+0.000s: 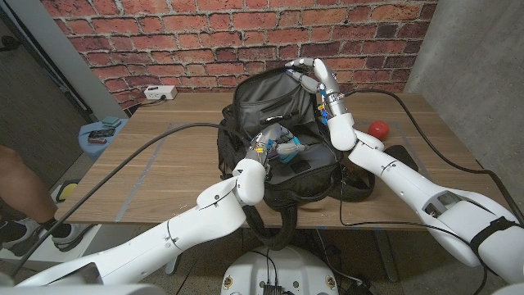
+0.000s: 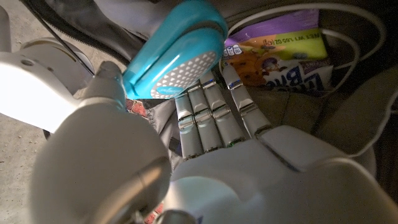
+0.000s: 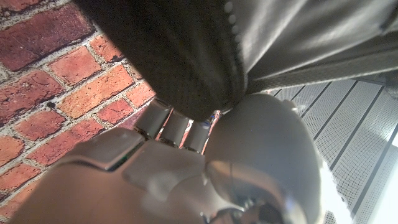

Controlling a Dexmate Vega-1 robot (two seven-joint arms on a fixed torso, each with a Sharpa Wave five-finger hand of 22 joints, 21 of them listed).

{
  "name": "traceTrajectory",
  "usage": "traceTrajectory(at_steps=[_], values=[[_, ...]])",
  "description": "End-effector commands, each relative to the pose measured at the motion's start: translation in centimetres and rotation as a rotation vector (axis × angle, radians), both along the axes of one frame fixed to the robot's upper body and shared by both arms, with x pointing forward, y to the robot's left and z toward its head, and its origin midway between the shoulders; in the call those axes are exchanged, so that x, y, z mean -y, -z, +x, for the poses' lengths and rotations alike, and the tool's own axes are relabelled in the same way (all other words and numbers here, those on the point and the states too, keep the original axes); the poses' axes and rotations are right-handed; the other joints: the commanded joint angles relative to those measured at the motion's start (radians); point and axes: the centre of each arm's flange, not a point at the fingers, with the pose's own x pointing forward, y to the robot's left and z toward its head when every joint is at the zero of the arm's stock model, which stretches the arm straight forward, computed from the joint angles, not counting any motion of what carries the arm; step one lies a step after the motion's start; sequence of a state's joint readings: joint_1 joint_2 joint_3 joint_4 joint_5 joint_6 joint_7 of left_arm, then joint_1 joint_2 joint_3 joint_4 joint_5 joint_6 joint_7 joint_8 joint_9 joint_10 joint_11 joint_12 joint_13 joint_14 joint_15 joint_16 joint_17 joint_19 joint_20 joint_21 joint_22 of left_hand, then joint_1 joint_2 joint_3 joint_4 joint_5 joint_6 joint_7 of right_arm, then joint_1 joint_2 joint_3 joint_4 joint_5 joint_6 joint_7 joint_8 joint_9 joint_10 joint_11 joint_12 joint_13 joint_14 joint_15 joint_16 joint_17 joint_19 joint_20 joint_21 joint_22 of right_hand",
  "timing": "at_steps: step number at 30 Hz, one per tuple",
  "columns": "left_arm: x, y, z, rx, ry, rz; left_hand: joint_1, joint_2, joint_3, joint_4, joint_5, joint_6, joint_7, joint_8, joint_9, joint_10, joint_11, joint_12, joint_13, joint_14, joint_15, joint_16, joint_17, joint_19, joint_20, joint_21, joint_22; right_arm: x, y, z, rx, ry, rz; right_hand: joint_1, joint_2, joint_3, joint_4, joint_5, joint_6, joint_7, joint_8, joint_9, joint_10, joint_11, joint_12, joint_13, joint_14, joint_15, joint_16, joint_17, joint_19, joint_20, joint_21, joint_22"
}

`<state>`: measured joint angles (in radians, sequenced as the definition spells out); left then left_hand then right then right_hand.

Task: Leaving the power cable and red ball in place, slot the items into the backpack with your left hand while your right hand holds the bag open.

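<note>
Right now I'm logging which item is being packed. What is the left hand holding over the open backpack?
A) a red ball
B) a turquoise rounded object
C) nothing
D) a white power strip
B: the left hand grips a turquoise rounded object above the backpack.

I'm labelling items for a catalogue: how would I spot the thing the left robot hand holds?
Find the black backpack mid-table. Over its open mouth, the left robot hand holds a turquoise oval object with a white dotted face, unlike the purple snack packet inside.
</note>
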<state>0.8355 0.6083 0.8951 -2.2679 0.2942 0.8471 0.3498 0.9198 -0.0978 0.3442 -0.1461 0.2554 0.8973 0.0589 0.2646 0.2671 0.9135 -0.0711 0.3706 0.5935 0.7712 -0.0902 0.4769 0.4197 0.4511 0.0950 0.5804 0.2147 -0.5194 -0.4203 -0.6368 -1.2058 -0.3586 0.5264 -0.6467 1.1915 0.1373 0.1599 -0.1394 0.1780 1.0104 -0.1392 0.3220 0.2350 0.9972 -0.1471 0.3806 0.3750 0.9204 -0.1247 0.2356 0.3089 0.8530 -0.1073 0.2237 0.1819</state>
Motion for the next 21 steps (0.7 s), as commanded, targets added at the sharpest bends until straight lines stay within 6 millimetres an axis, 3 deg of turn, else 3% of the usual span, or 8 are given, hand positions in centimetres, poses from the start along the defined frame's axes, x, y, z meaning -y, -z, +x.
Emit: traceTrajectory(at_steps=[1, 4, 9, 12, 13, 14, 17, 21], values=[[-0.09, -0.37, -0.42, -0.035, -0.011, 0.073, 0.065, 0.092, -0.009, 0.01, -0.001, -0.048, 0.008, -0.028, -0.005, -0.051, 0.025, -0.034, -0.017, -0.055, 0.023, -0.027, 0.001, -0.033, 0.017, -0.008, 0.001, 0.11, -0.04, 0.16, -0.005, -0.002, 0.002, 0.003, 0.013, -0.002, 0.002, 0.004, 0.008, 0.003, 0.001, 0.003, 0.01, 0.001, -0.001, 0.001, 0.007, -0.115, -0.006, 0.002, -0.004, -0.078, 0.002, 0.002], [-0.15, -0.47, -0.56, -0.035, -0.018, 0.09, 0.057, 0.095, -0.01, 0.012, -0.003, -0.082, 0.012, -0.045, -0.011, -0.09, 0.04, -0.06, -0.029, -0.09, 0.047, -0.044, -0.001, -0.053, 0.026, -0.013, 0.001, 0.11, -0.02, 0.18, -0.007, -0.003, 0.004, 0.002, 0.014, -0.002, 0.003, 0.004, 0.008, 0.002, 0.001, 0.003, 0.01, 0.0, -0.001, 0.002, 0.008, -0.114, -0.005, 0.002, -0.004, -0.078, 0.001, 0.002], [-0.15, -0.54, -0.66, -0.041, -0.007, 0.107, 0.022, 0.093, -0.018, 0.018, -0.011, -0.19, 0.016, -0.081, -0.027, -0.241, 0.089, -0.145, -0.066, -0.186, 0.094, -0.096, -0.011, -0.098, 0.049, -0.023, 0.0, 0.17, 0.05, 0.15, -0.009, -0.003, 0.003, 0.003, 0.014, -0.002, 0.002, 0.004, 0.008, 0.001, 0.0, 0.003, 0.009, 0.001, -0.002, 0.002, 0.009, -0.115, -0.005, 0.003, -0.004, -0.078, 0.002, 0.002], [-0.13, -0.55, -0.74, -0.04, 0.0, 0.114, 0.003, 0.096, -0.021, 0.023, -0.016, -0.23, 0.025, -0.084, -0.035, -0.306, 0.112, -0.173, -0.083, -0.244, 0.117, -0.13, -0.021, -0.127, 0.061, -0.031, 0.0, 0.19, 0.08, 0.11, -0.008, -0.003, -0.005, 0.002, 0.014, -0.002, 0.002, 0.004, 0.008, 0.001, 0.0, 0.004, 0.01, 0.0, -0.002, 0.002, 0.008, -0.114, -0.005, 0.003, -0.005, -0.078, 0.001, 0.002], [-0.14, -0.56, -0.77, -0.042, 0.004, 0.118, -0.005, 0.094, -0.024, 0.022, -0.018, -0.278, 0.03, -0.091, -0.041, -0.355, 0.122, -0.186, -0.095, -0.273, 0.132, -0.15, -0.028, -0.131, 0.062, -0.03, 0.001, 0.19, 0.09, 0.09, -0.009, -0.002, 0.0, 0.003, 0.013, -0.002, 0.002, 0.004, 0.009, 0.001, 0.0, 0.004, 0.01, 0.0, -0.002, 0.002, 0.008, -0.115, -0.005, 0.003, -0.005, -0.078, 0.001, 0.002], [-0.15, -0.58, -0.8, -0.038, 0.001, 0.12, -0.013, 0.091, -0.028, 0.021, -0.021, -0.317, 0.027, -0.093, -0.046, -0.399, 0.14, -0.194, -0.107, -0.311, 0.149, -0.173, -0.036, -0.146, 0.071, -0.033, 0.001, 0.2, 0.1, 0.07, -0.008, -0.002, -0.005, 0.003, 0.013, -0.002, 0.002, 0.004, 0.008, 0.001, 0.0, 0.004, 0.01, -0.001, -0.002, 0.002, 0.008, -0.115, -0.005, 0.003, -0.004, -0.077, 0.002, 0.002], [-0.14, -0.63, -0.87, -0.045, 0.014, 0.127, -0.031, 0.089, -0.034, 0.024, -0.027, -0.361, 0.026, -0.091, -0.053, -0.466, 0.159, -0.198, -0.127, -0.362, 0.175, -0.207, -0.051, -0.174, 0.08, -0.041, 0.002, 0.17, 0.08, 0.03, -0.01, -0.001, -0.003, 0.002, 0.014, -0.002, 0.002, 0.004, 0.009, 0.001, 0.0, 0.004, 0.011, -0.001, -0.002, 0.002, 0.008, -0.115, -0.005, 0.003, -0.005, -0.078, 0.002, 0.002], [-0.07, -0.65, -0.96, -0.048, 0.032, 0.138, -0.048, 0.085, -0.046, 0.019, -0.034, -0.496, 0.012, -0.095, -0.064, -0.608, 0.176, -0.201, -0.17, -0.473, 0.224, -0.271, -0.086, -0.209, 0.098, -0.052, 0.0, 0.13, 0.07, -0.02, -0.01, -0.003, -0.007, 0.002, 0.013, -0.002, 0.002, 0.004, 0.009, 0.001, 0.0, 0.004, 0.01, -0.001, -0.003, 0.002, 0.009, -0.115, -0.005, 0.003, -0.004, -0.077, 0.002, 0.002]])
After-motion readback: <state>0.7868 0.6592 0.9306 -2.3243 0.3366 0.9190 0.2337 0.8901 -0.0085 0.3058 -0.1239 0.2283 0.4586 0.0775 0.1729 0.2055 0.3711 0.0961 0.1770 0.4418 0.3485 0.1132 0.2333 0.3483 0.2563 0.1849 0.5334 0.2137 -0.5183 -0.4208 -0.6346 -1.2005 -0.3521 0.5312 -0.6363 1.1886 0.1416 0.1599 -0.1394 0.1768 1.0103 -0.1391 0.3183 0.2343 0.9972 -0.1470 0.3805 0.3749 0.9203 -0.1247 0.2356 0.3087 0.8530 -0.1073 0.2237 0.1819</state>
